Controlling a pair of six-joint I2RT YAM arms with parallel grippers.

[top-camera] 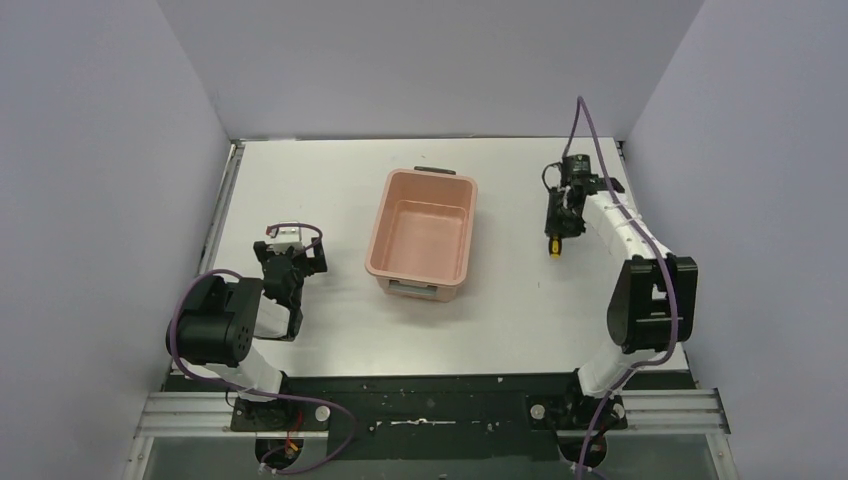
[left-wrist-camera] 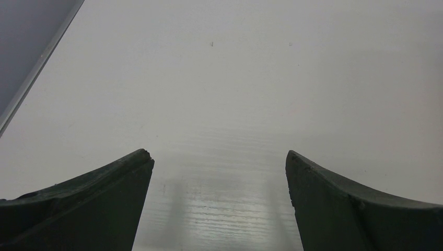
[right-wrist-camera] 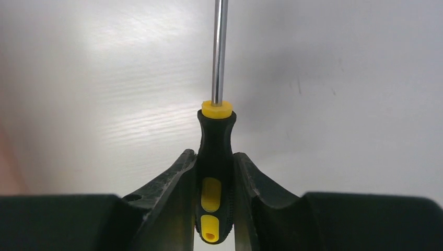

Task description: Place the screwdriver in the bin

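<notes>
The salmon-pink bin (top-camera: 468, 232) stands empty in the middle of the table, a dark handle at each short end. My right gripper (top-camera: 556, 226) is to the right of the bin and is shut on the screwdriver (top-camera: 553, 246), whose yellow end sticks out below it. In the right wrist view both fingers (right-wrist-camera: 175, 180) press the black-and-yellow handle (right-wrist-camera: 214, 157) and the thin metal shaft (right-wrist-camera: 219, 52) runs up out of the picture over the white table. My left gripper (top-camera: 290, 290) is open and empty, low over the table to the left of the bin. Its fingers (left-wrist-camera: 120, 178) stand wide apart.
Grey walls close the table at the left, back and right. A metal rail (top-camera: 222, 205) runs along the left edge of the table. A purple cable (top-camera: 590, 130) loops up from the right arm.
</notes>
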